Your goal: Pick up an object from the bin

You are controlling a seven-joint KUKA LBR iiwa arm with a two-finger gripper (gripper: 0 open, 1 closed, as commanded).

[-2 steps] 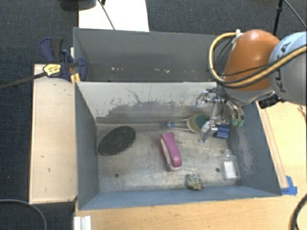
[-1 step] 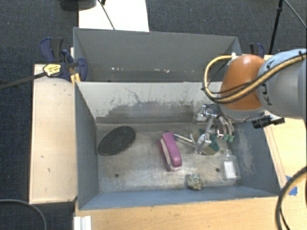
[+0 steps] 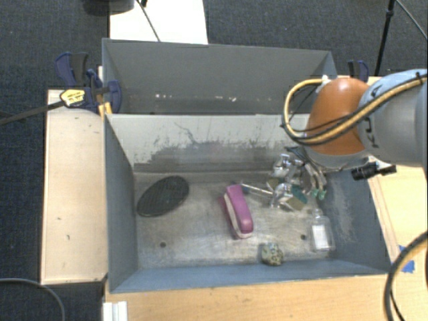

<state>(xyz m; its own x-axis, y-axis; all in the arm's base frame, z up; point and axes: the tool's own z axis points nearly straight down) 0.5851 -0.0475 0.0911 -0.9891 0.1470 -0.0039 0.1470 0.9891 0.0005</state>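
A grey metal bin (image 3: 120, 179) takes in the robot arm (image 3: 394, 122), which reaches in from the right under its orange cover (image 3: 338, 109) and looped yellow cables. The end effector (image 3: 289, 187) hangs low over the right part of the bin floor, near the back wall; whether it is open or closed cannot be told. A dark oval disc (image 3: 162, 196) lies well apart at the left. A pink and purple block (image 3: 238, 210) lies at the middle, just left of the end effector, its long side running front to back. A small clear bottle (image 3: 319, 235) lies toward the front right, and a mottled lump (image 3: 271, 253) rests by the front wall. A small green piece (image 3: 314, 194) shows right beside the end effector, too small to identify
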